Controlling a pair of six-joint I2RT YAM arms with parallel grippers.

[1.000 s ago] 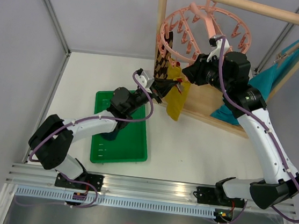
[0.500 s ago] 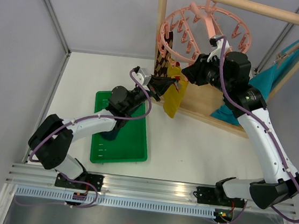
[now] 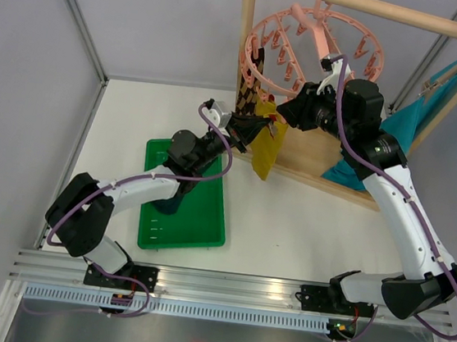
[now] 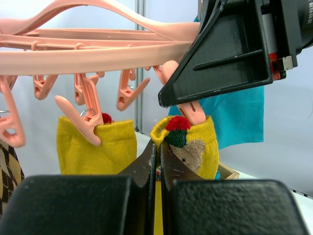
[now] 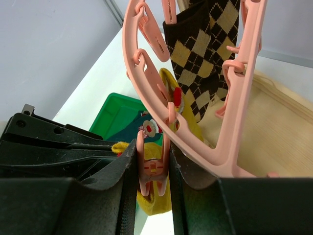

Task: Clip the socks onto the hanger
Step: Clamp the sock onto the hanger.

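Note:
The pink hanger (image 3: 309,44) hangs from the wooden rack. A brown-and-tan argyle sock (image 3: 250,91) and a mustard-yellow sock (image 4: 95,144) are clipped to it. My left gripper (image 3: 260,127) is shut on the cuff of a second yellow sock (image 3: 268,152) with a red-green figure, and holds it up just under the ring, as the left wrist view shows (image 4: 160,147). My right gripper (image 3: 284,114) is shut on a pink clip (image 5: 152,166), squeezing it right above that cuff. A dark teal sock (image 3: 167,204) lies in the green tray.
The green tray (image 3: 206,226) sits on the table at front left. The wooden rack frame (image 3: 371,6) and its base board (image 3: 317,156) stand at the back right. A large teal cloth (image 3: 408,117) hangs there behind my right arm.
My left gripper has lifted the yellow sock slightly up and left, closer under the clip. My right gripper has stayed on the clip.

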